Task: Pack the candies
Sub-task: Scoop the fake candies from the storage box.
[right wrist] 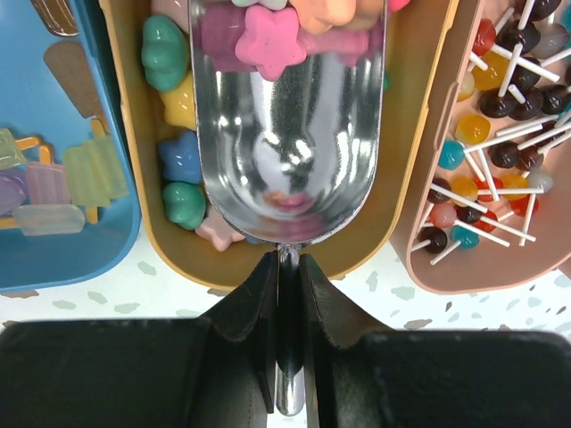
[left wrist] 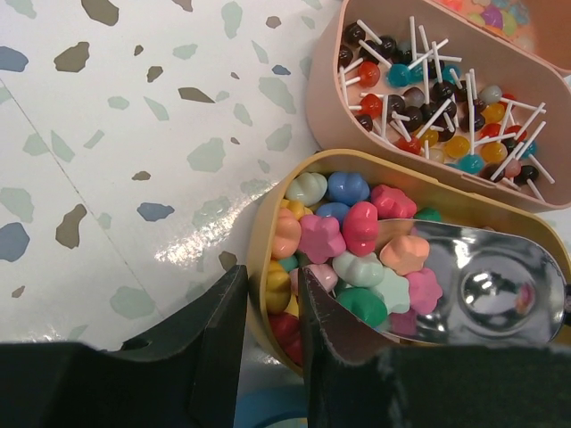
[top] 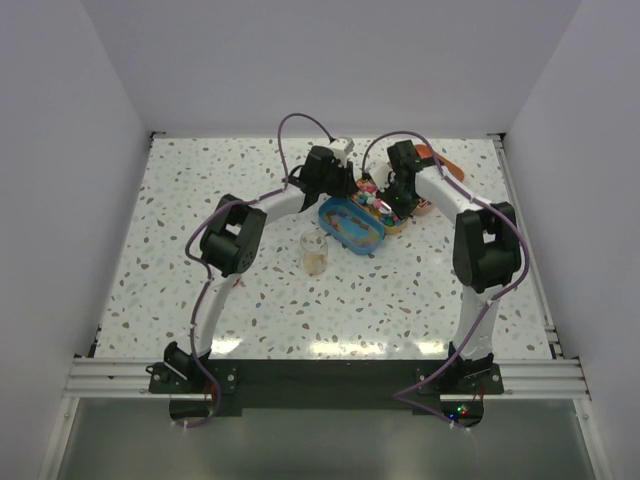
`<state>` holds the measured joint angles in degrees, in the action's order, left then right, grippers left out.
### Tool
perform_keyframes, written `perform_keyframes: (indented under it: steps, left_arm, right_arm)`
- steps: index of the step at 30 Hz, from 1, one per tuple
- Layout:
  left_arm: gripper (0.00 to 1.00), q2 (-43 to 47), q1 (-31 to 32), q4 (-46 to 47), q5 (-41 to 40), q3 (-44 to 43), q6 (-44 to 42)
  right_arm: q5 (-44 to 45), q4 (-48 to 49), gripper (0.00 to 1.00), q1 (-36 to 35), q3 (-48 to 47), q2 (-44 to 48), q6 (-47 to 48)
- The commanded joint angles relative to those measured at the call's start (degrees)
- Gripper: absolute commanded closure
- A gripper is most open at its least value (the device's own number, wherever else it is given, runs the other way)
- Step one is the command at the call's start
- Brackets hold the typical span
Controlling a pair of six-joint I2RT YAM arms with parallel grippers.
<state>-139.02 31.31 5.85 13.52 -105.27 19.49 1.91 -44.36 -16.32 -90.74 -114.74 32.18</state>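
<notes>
Flower- and star-shaped candies point(left wrist: 357, 227) in mixed colours fill a tan oval tin point(left wrist: 268, 192). My left gripper point(left wrist: 272, 276) straddles that tin's near wall, one finger outside and one inside among the candies, shut on it. A silver scoop point(right wrist: 285, 134) lies in the same tin point(right wrist: 419, 178) with a few candies point(right wrist: 268, 40) at its front lip. My right gripper point(right wrist: 286, 263) is shut on the scoop's thin handle. In the top view both grippers point(top: 335, 185) point(top: 395, 200) meet over the tins at the table's back centre.
A pink tin point(left wrist: 321, 98) of small lollipops point(left wrist: 437, 98) sits beside the tan one. A blue tin point(right wrist: 89, 259) holds popsicle-shaped sweets. A small glass jar point(top: 314, 252) stands in front of the blue tin point(top: 350, 225). White walls enclose the speckled table.
</notes>
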Motion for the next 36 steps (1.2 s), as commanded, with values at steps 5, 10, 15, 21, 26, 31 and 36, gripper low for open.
perform_keyframes:
  steps: [5, 10, 15, 21, 26, 31, 36]
  left_arm:
    - [0.67, 4.7, 0.8, 0.7, 1.7, 1.4, 1.5]
    - [0.67, 5.0, 0.8, 0.9, 2.2, 1.8, 2.0]
    - [0.67, 4.9, 0.9, 1.1, 3.0, 2.0, 2.3]
    - [0.66, 5.2, 0.7, 0.5, 2.4, 2.0, 2.9]
    - [0.66, 5.6, -0.4, 0.2, 2.3, 2.4, 4.2]
    - [0.63, 6.5, -1.1, -0.4, 2.2, 2.3, 3.5]
    - [0.59, 8.0, -1.4, 0.0, 2.4, 2.7, 3.2]
  right_arm:
    - [-5.1, 4.6, 1.0, -0.5, -1.0, 1.4, -2.2]
    - [-5.9, 5.9, 1.0, -0.8, -1.8, -0.8, -4.1]
    - [-6.9, 5.6, 1.0, -0.9, -3.4, -1.9, -5.6]
    - [-5.6, 6.3, 1.0, -0.9, -2.2, -1.1, -5.7]
    - [-3.9, 7.0, 1.0, -0.7, 1.3, 1.7, -3.9]
    - [-3.9, 8.0, 1.0, -0.2, 3.4, 3.1, -3.5]
    - [-4.1, 10.5, 1.0, 0.1, 6.8, 6.3, -4.3]
